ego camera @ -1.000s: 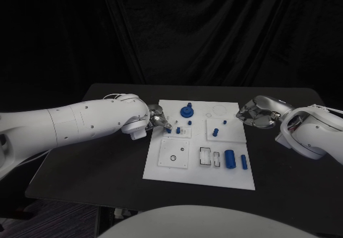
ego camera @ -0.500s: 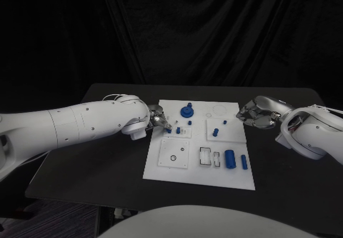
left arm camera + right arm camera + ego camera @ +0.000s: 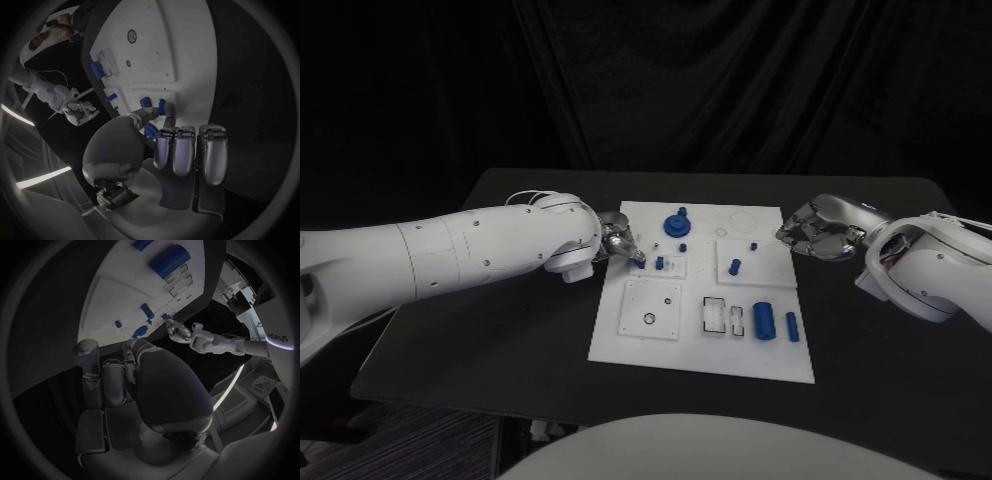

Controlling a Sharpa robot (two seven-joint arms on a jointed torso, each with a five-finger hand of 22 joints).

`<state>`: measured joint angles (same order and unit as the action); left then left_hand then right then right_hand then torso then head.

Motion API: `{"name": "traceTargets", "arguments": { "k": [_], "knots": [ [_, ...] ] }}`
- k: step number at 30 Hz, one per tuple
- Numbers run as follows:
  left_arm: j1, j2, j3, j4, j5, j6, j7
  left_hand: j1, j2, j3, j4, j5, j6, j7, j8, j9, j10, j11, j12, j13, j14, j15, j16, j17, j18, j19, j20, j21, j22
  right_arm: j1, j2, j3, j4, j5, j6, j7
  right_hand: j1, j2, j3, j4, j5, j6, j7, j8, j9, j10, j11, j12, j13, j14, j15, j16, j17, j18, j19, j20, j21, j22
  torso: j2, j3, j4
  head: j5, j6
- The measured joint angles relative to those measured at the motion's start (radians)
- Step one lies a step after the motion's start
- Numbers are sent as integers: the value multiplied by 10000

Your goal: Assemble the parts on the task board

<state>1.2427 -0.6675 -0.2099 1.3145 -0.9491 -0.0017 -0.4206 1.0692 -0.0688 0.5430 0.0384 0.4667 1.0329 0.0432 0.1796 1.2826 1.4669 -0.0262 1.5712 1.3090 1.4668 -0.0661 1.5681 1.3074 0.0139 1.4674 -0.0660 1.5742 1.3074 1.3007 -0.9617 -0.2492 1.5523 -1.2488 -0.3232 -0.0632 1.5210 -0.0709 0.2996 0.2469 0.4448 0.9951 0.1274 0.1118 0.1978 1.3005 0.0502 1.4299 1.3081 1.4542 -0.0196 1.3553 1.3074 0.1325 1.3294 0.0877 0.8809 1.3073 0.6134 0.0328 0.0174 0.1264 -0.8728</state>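
The white task board (image 3: 678, 345) lies mid-table. My left hand (image 3: 620, 245) is at the board's left edge, and its thumb and a finger pinch a small blue peg (image 3: 640, 263) (image 3: 161, 106) down at the board. Beside that peg stands another peg (image 3: 659, 263) (image 3: 145, 102). A blue gear-like piece with a knob (image 3: 678, 224) sits at the far side. Two more pegs (image 3: 734, 266) (image 3: 753, 246) stand on the right half. A large blue cylinder (image 3: 763, 319) (image 3: 170, 260) and a thinner one (image 3: 792, 326) lie near the front right. My right hand (image 3: 822, 228) (image 3: 119, 375) hovers by the board's right edge, fingers curled in on nothing.
A square plate with a round hole (image 3: 651, 319) (image 3: 131, 36) takes the board's near left. Bare black table (image 3: 502, 340) surrounds the board, with edges on all sides. My left forearm (image 3: 459, 245) crosses the table's left side.
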Motion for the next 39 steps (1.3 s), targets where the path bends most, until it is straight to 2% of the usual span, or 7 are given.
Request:
{"name": "traceTargets", "arguments": {
  "k": [19, 22, 24, 26, 31, 34, 39],
  "knots": [
    [-7, -24, 6, 60, -85, 34, 3, -85, 82, 17, 16, -70, -43, -2, 39, 19, 0, 0, 0, 0, 0, 0, 0, 0, 1, 0, 0, 0, 0, -6, -11, 0, 6, 59, 100, -53, 0, 0, 0, 0, 0, 0, 0, 0, -2, 0, 0, 0, -2, 0, 0, 1, 0, 0, 0, 0, 0, 8, 5, -4, 9, 14, 0],
    [-7, -30, 10, 67, -94, 35, 2, -313, 251, -10, 65, -999, -56, -17, 65, 43, 0, 0, 0, 0, 0, 0, 0, 0, 1, 0, 0, 0, 0, -6, -12, 0, 7, 61, 118, -64, 0, 0, 0, 0, -1, 0, 0, 0, -2, 0, 0, 0, -3, 0, 0, 1, 0, -1, 0, 0, 0, 8, 6, -3, 8, 18, 0],
    [-10, -32, 9, 71, -97, 36, 3, -614, 317, -390, 444, -1953, 3, -118, 89, 54, 0, 0, 0, 0, 0, 0, 0, 0, 1, 0, 0, 0, 0, -6, -12, 0, 7, 63, 129, -73, 0, 0, 0, 0, 0, 0, 0, 0, -2, 0, 0, 0, -3, -37, 37, 1, 0, 0, 0, 0, -58, 7, 7, -2, 8, 18, 0],
    [-23, -31, -5, 77, -99, 42, 4, -911, 326, -860, 795, -2548, 27, -64, 58, -56, 0, 0, 0, 0, 0, 0, 0, 0, 1, 0, 0, 0, 0, -7, -14, 0, 7, 64, 138, -80, 0, 0, 0, 0, 0, 0, 0, 0, -3, 0, 0, 0, -3, -36, 36, 1, 0, -1, 0, 0, -59, 7, 7, 0, 7, 17, 0],
    [-59, -31, -11, 64, -102, 51, 11, -1459, 274, -1787, 1562, -3031, -3, 35, -137, -330, -4, 68, 0, 0, -12, 12, 0, 0, 0, 0, 0, 0, 0, -7, -15, 1, 7, 66, 179, -100, 0, 0, 0, 0, 0, 0, 0, 0, -3, 0, 0, 0, -4, -36, 36, 1, 0, 0, 0, 0, -59, 7, 7, 2, 6, 18, 0],
    [-59, -31, -2, 30, -102, 55, 15, -1701, 330, -2316, 1970, -3252, -19, 51, -250, -481, -5, 68, 0, 0, 1, 75, 0, 0, 1, -36, 36, 0, 0, -7, -14, 1, 7, 67, 204, -115, 0, 0, 0, 0, 0, 0, 0, 0, -4, 0, 0, 0, -5, -37, 37, 1, 0, -1, 0, 0, -59, 6, 7, 2, 6, 18, 0],
    [-59, -31, 3, -59, -102, 73, 15, -1711, 340, -2606, 2187, -3311, -19, 51, -276, -590, -40, 104, 0, 0, 2, 76, 0, 0, 0, 1, 72, 0, 0, -8, -13, 1, 6, 69, 244, -138, 0, 0, 0, 0, -1, 0, 0, 0, -4, 0, 0, 0, -5, -37, 37, 1, 0, 0, 0, 0, -59, 6, 3, 2, 1, 22, 0]
  ]
}}
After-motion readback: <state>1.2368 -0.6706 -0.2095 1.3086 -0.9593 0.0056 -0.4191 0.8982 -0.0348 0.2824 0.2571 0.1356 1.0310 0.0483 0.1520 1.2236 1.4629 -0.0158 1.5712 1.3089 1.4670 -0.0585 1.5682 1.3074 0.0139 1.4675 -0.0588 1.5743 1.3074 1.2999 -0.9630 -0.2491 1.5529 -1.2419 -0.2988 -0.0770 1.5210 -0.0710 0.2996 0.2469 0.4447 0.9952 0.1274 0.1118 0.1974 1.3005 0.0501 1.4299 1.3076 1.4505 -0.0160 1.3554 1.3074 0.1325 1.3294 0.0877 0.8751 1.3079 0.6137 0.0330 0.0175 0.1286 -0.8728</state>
